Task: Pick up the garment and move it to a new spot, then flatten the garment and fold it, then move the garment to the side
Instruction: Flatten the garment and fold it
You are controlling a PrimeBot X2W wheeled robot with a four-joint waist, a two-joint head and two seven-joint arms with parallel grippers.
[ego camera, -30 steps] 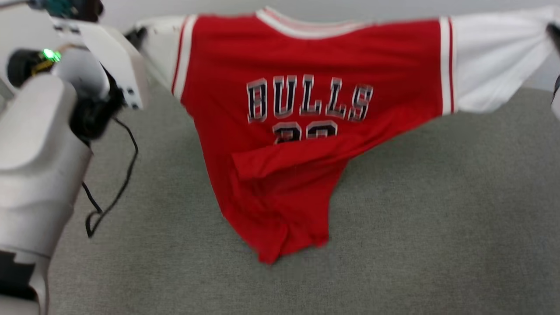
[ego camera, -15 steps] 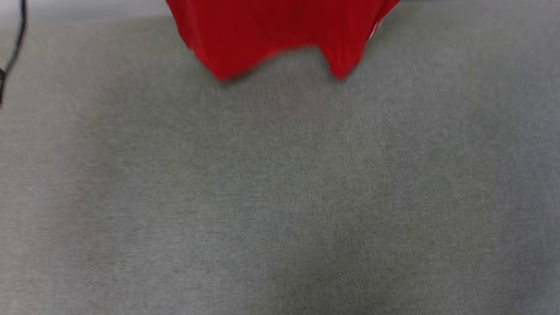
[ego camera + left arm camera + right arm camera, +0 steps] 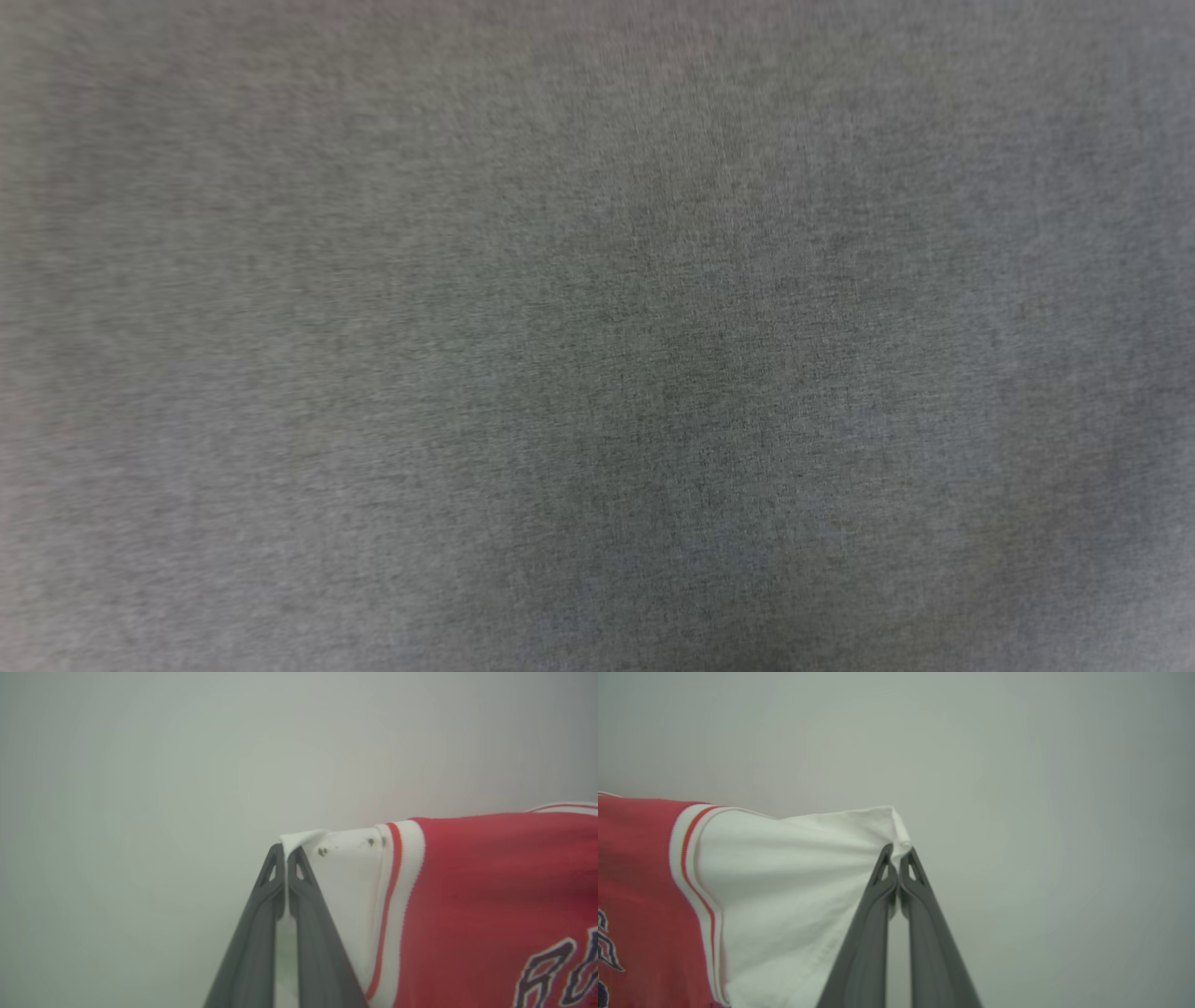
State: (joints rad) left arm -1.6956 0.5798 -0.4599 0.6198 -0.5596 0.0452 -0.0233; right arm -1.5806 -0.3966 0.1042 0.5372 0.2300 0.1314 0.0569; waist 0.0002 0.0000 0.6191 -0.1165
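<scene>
Left end effector (image 3: 286, 851), left wrist view: fingers pressed together on the white sleeve (image 3: 345, 882) of the garment (image 3: 467, 896), held aloft. Right wrist view: right end effector (image 3: 899, 853) pinches the opposite sleeve (image 3: 794, 868). Head view: grey tabletop (image 3: 597, 336) — pickup apparently done; laying down, flattening, folding and moving aside remain.

The garment (image 3: 490, 882) is red with white sleeves (image 3: 794, 882), joined by white trim (image 3: 404, 868) bearing a thin red stripe; dark, white-outlined letters (image 3: 556, 970) at 4 o'clock. The left end effector (image 3: 285, 854) and right end effector (image 3: 899, 854) are dark grey. The table (image 3: 597, 336) is heathered grey.
</scene>
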